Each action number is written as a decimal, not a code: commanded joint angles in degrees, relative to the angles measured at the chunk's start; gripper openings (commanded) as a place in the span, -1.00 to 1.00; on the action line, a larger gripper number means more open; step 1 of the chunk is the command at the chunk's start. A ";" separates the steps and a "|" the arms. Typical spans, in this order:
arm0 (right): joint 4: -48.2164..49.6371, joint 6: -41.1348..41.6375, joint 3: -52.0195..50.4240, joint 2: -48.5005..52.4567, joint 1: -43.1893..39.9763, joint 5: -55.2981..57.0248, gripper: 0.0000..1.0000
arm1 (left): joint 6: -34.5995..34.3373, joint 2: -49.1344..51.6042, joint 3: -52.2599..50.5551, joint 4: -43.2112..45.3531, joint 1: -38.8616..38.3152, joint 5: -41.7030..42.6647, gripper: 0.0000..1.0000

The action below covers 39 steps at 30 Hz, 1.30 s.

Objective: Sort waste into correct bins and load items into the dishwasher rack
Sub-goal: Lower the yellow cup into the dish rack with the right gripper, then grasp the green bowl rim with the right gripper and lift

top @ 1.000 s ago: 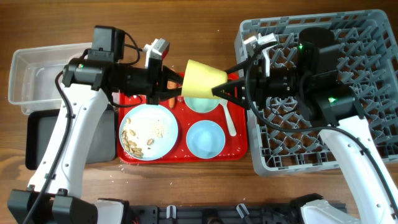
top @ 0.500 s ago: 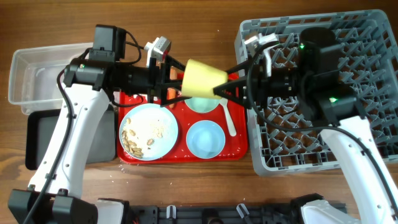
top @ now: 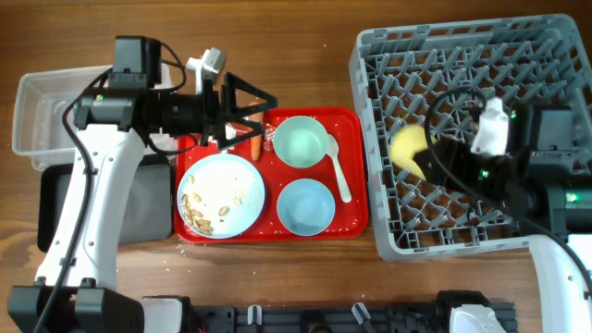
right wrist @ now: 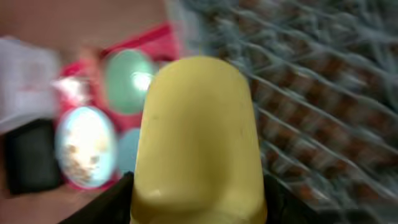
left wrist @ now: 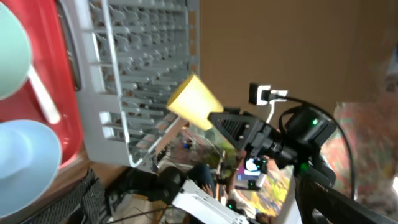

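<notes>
My right gripper [top: 424, 155] is shut on the small yellow cup [top: 407, 148] and holds it tilted above the left part of the grey dishwasher rack [top: 518, 55]. The right wrist view is filled by the cup [right wrist: 196, 137], with a dark finger [right wrist: 106, 205] on each side. My left gripper [top: 252, 106] stands open and empty over the far left corner of the red tray [top: 356, 217]. On the tray lie the plate [top: 220, 194] with crumbs, a mint bowl [top: 301, 141], a blue bowl [top: 305, 205], a white spoon [top: 338, 168], a carrot [top: 255, 146] and a wrapper [top: 269, 137].
The clear tub [top: 55, 111] sits at the far left with the black tray [top: 55, 213] just in front of it, both under or beside my left arm. The rack's pegs [right wrist: 311, 93] lie close under the cup. Bare wood shows behind the red tray.
The left gripper opened, let go of the cup and drew back to the left. The right gripper carried the cup to the right, from above the red tray to above the rack.
</notes>
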 commanded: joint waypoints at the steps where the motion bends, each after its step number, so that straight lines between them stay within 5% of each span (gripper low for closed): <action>1: -4.44 4.85 0.50 2.23 -0.13 15.26 -0.04 | 0.72 -0.22 0.83 0.17 0.39 -3.32 0.99; 12: -1.22 4.59 0.48 16.13 -0.13 14.49 -0.02 | 0.72 -0.22 0.83 0.13 0.37 -4.57 1.00; 16: 2.12 3.91 0.48 20.26 -0.13 12.66 0.56 | 0.72 -0.22 0.83 0.20 0.39 -5.46 1.00; 22: 5.11 1.60 1.68 18.95 -0.09 6.36 0.60 | 0.76 -0.31 0.83 -0.09 0.37 -8.09 0.89; 31: 13.22 -4.04 3.96 10.40 11.69 -8.44 0.40 | -4.61 -3.50 0.85 -5.29 -2.19 -40.24 0.58; 39: 18.84 13.99 3.89 23.82 31.43 14.78 0.19 | -10.56 -16.26 2.99 -6.97 -2.21 -68.98 0.68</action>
